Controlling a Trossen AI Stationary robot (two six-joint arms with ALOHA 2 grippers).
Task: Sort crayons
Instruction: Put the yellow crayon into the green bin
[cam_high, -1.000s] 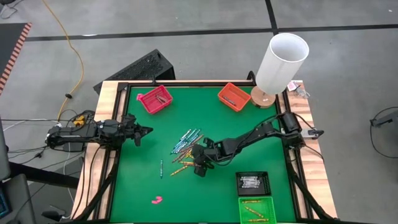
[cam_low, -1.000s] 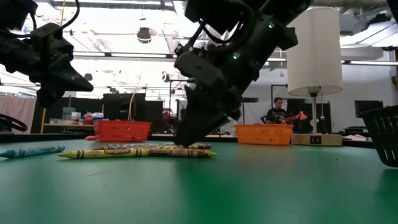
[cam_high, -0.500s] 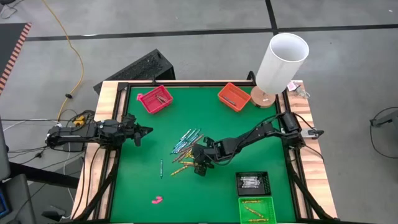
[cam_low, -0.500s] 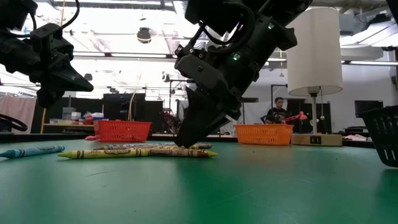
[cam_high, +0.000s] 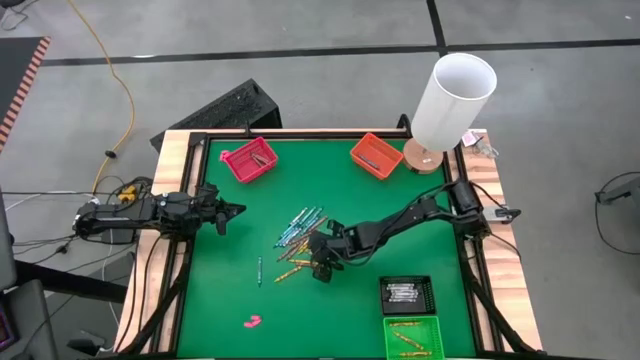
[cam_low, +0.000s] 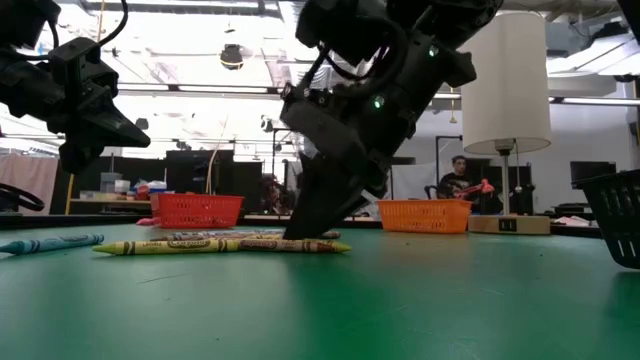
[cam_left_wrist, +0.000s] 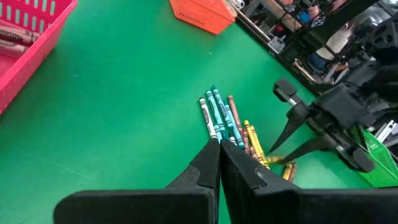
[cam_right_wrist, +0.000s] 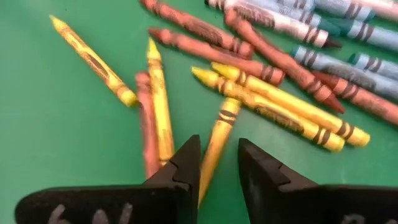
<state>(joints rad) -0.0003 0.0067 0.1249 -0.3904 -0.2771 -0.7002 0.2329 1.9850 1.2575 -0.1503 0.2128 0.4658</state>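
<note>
Dozens of crayons (cam_high: 300, 240) are lying mid-table in the high view, the right gripper (cam_high: 320, 272) standing over their near edge exactly as a second ago, the left gripper (cam_high: 232, 211) waiting shut at the left side. Low down, the right fingertips are now touching the mat (cam_low: 420, 300). Its wrist view shows narrowly parted jaws straddling a yellow crayon (cam_right_wrist: 216, 146), not yet pinching; the pick is probably imminent.

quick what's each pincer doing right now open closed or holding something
Left pincer: closed, empty, above the table's left side.
Right pincer: open, astride a yellow crayon, not yet gripping.
</note>
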